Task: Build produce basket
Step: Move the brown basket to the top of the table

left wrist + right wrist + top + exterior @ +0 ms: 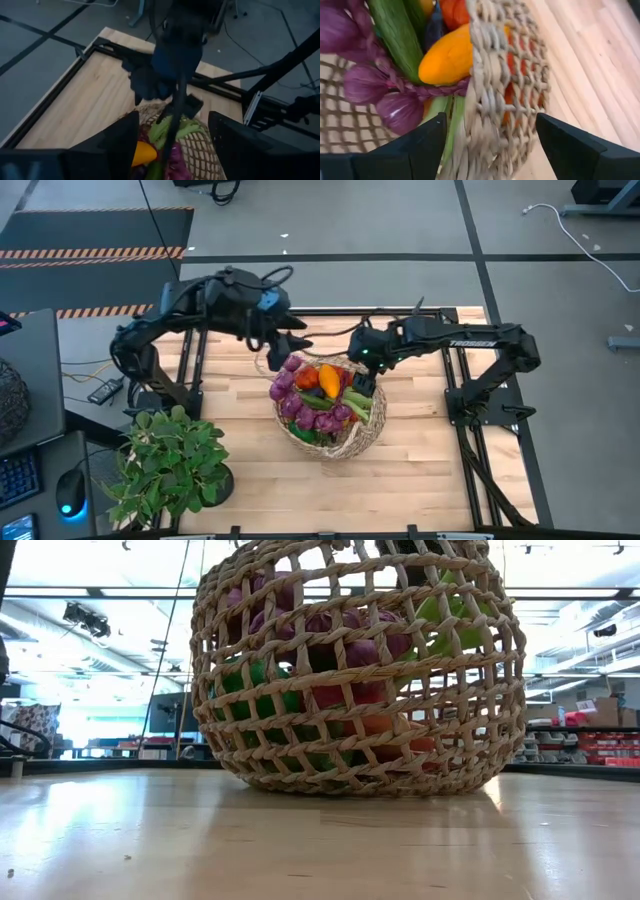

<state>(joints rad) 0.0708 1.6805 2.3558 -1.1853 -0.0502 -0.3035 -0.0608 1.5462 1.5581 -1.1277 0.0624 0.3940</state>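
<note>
Basket (pixel 352 442) is full of produce (pixel 310 402): likely heavy, weave soft and flexible. Right tool (pixel 485 150) is open, straddling its rim; a good hold. Left tool (pixel 172 145) is open above the basket.

Both dark arms are reaching in from opposite sides of the table and meeting near its middle. The left arm is bending at the elbow and angling its wrist downward, its left gripper (pixel 283 346) holding its fingers (pixel 117 145) apart. The right arm is stretching leftward, nearly level, with the right gripper (pixel 362 380) pointing down and its fingers (pixel 427 145) standing wide apart.
</note>
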